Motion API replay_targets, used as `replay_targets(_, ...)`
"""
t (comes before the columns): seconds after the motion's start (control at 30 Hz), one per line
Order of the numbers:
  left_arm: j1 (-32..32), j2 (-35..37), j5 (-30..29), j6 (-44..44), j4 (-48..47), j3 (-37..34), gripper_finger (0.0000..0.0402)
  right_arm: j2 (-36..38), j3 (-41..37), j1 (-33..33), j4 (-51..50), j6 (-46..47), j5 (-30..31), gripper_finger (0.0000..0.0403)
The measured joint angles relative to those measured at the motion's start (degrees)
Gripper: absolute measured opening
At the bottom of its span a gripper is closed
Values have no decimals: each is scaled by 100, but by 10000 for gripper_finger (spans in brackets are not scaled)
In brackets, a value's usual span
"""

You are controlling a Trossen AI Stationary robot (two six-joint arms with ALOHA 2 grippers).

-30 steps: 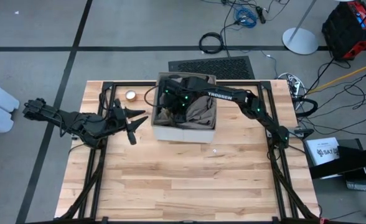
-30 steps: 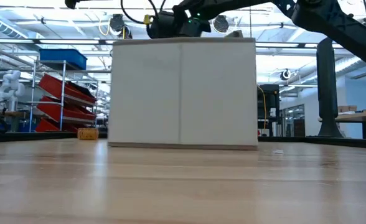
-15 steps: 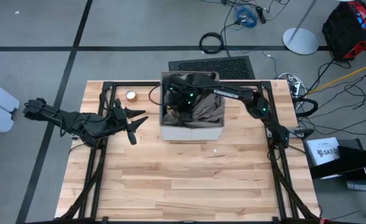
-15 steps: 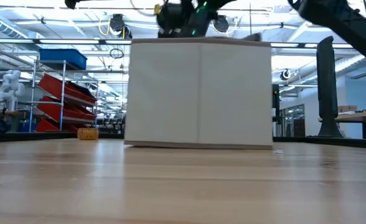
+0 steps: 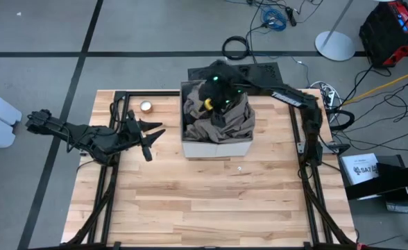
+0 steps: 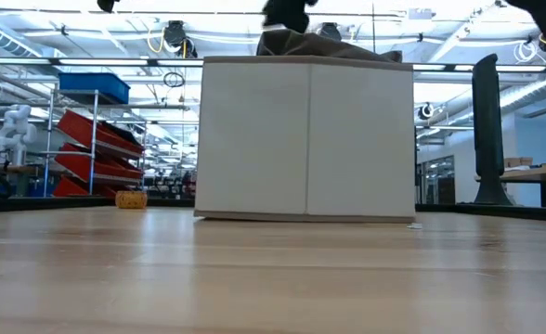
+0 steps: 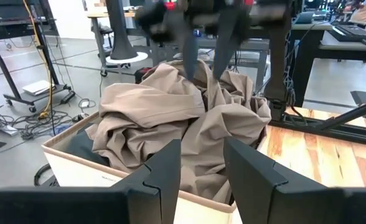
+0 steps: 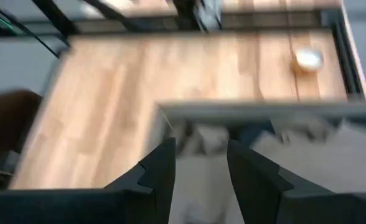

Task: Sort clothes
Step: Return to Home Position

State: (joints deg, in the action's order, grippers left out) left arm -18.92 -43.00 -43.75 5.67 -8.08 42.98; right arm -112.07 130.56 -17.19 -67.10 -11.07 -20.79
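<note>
Front of the desk first: bare planks, no garment showing on them; then the box, its pale wall filling the middle of the low view, and that is where the clothes are, all heaped inside; on top sits the khaki garment, crumpled and mounded above the rim, a fold of it peeking over the edge in the low view; a dark cloth shows underneath, by the near wall.

Straight above that heap hangs the right end effector; the left wrist view catches its two fingers parted, tips just at the top fold of the khaki, nothing pinched between them that I can see; its own camera looks down past spread fingers at the box rim.

Off to the box's left rests the left end effector, high over the desk, near the wall but apart from it, fingers spread and empty, pointing at the heap; that arm just waits.

Further back, a small roll lies by the rear edge.

My read: the sorting looks finished and this is the way out; the clothes lie directly beneath the right end effector, a bundle with no clear long axis, so the retreat wants a clean vertical lift before swinging away; the risk is a finger snagging that top fold and dragging the khaki back over the rim.
</note>
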Motion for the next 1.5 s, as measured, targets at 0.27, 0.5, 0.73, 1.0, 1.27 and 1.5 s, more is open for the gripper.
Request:
replay_targets(0.27,-25,0,-3,-70,2,0,132,871,9,4,-49,32,-547,132)
replay_targets(0.5,-114,252,-8,-310,-21,0,132,1701,10,173,-997,-43,-633,129)
replay_targets(0.73,-114,820,-12,-306,-51,-307,132,3093,-1220,517,-336,74,-637,113)
replay_targets(1.0,-114,1575,-10,-44,-42,-983,132,5681,-5293,612,2463,875,-408,111)
replay_targets(1.27,-114,2432,-227,4,-71,-1653,132,8224,-9221,610,5702,2403,773,111)
replay_targets(1.5,-110,3193,-608,100,-236,-2024,132,9413,-10963,610,6708,2975,885,111)
